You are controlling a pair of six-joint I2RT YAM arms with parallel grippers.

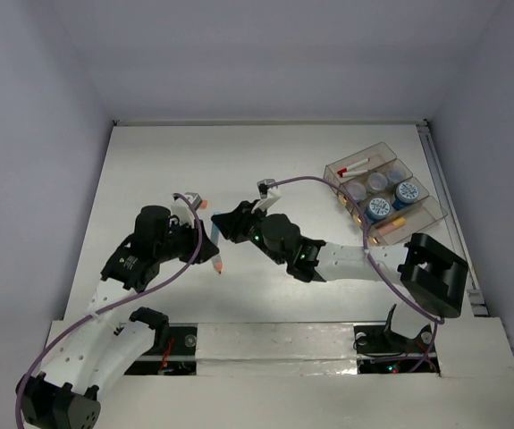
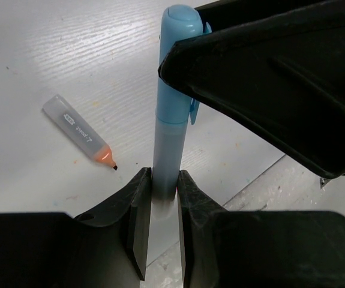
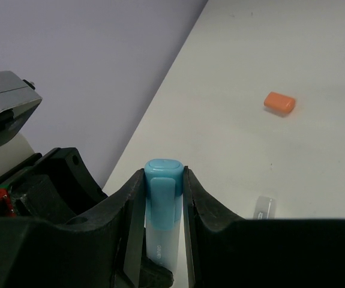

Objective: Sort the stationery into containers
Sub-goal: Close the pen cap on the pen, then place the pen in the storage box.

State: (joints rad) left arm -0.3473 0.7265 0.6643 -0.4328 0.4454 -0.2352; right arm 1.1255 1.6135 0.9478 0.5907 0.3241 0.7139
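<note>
Holding one light-blue marker (image 2: 171, 138) between them, both arms are hovering over the middle of the white counter (image 1: 149, 161). The left tool (image 2: 164, 201) is pinching the marker's clear grey barrel tightly, while the right tool (image 3: 165, 192) is clamping the blue cap (jaws narrow, pressed against both sides). An uncapped orange marker (image 2: 79, 133) is lying on the counter just beside them, and a small orange stub (image 3: 279, 102) is resting near them too. At the far right, the clear divided tray (image 1: 355, 156) is holding blue-lidded jars (image 1: 407, 192), pale purple-lidded jars (image 1: 377, 180), and a red stick (image 1: 357, 168) in one end compartment.
</note>
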